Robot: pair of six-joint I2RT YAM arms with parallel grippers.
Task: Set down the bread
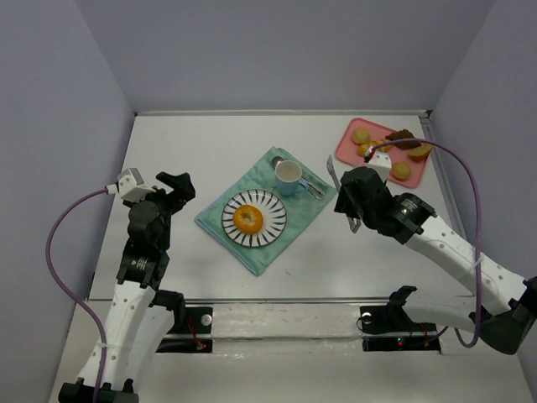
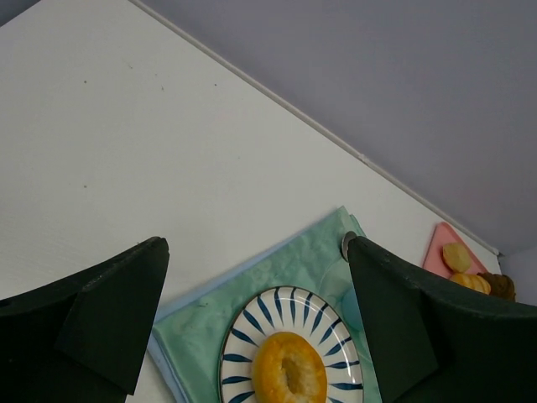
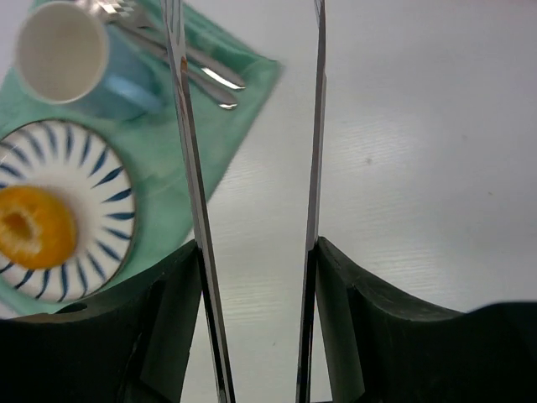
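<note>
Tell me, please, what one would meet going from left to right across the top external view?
left gripper → bread → cup → right gripper holding tongs → pink tray

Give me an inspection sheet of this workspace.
Surface: white table, green cloth at centre.
Job's things: bread on the striped plate on the cloth.
Clutter: cup and cutlery on the cloth; pink tray with buns, far right.
Grippers: left gripper open, empty; right gripper shut on tongs.
Cables: purple left cable and right cable loop from the wrists.
Surroundings: plain grey walls.
</note>
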